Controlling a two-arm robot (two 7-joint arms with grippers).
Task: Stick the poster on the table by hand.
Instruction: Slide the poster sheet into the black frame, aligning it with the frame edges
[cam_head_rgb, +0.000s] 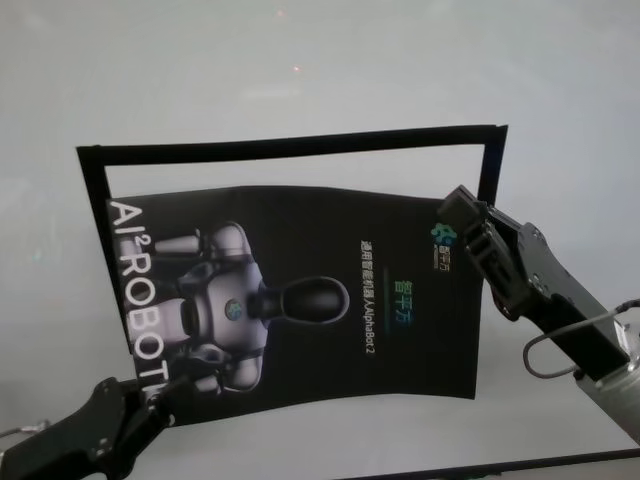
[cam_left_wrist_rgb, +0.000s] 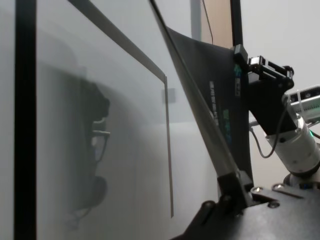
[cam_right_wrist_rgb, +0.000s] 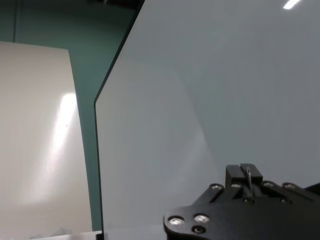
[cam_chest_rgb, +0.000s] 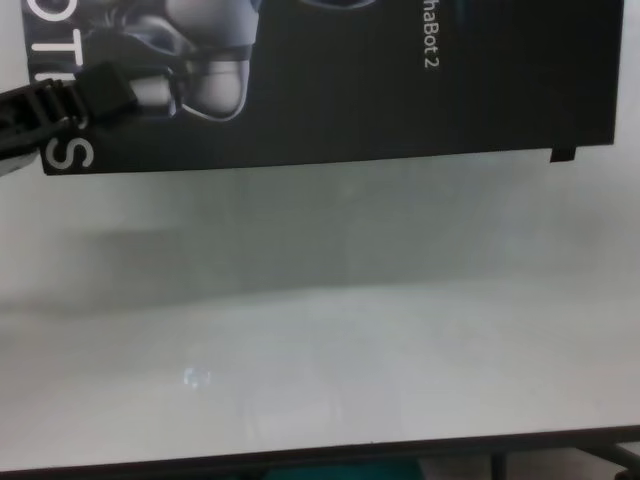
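Note:
The poster (cam_head_rgb: 400, 340), black and glossy with a silver robot picture and white letters, hangs slightly bowed above the table (cam_head_rgb: 300, 80). My left gripper (cam_head_rgb: 165, 385) is shut on its near left corner, by the big white letters. My right gripper (cam_head_rgb: 460, 215) is shut on its far right edge, next to the small logo. The left wrist view has the poster (cam_left_wrist_rgb: 220, 90) almost edge-on, running from the left gripper (cam_left_wrist_rgb: 235, 180) up to the right gripper (cam_left_wrist_rgb: 250, 65). In the chest view the poster (cam_chest_rgb: 400, 100) casts a soft shadow on the table (cam_chest_rgb: 320, 330).
Narrow black tape strips (cam_head_rgb: 290, 147) outline a rectangle on the table behind the poster, with side strips at the left (cam_head_rgb: 92, 180) and right (cam_head_rgb: 490, 160). The table's dark front edge (cam_chest_rgb: 400, 450) runs along the near side.

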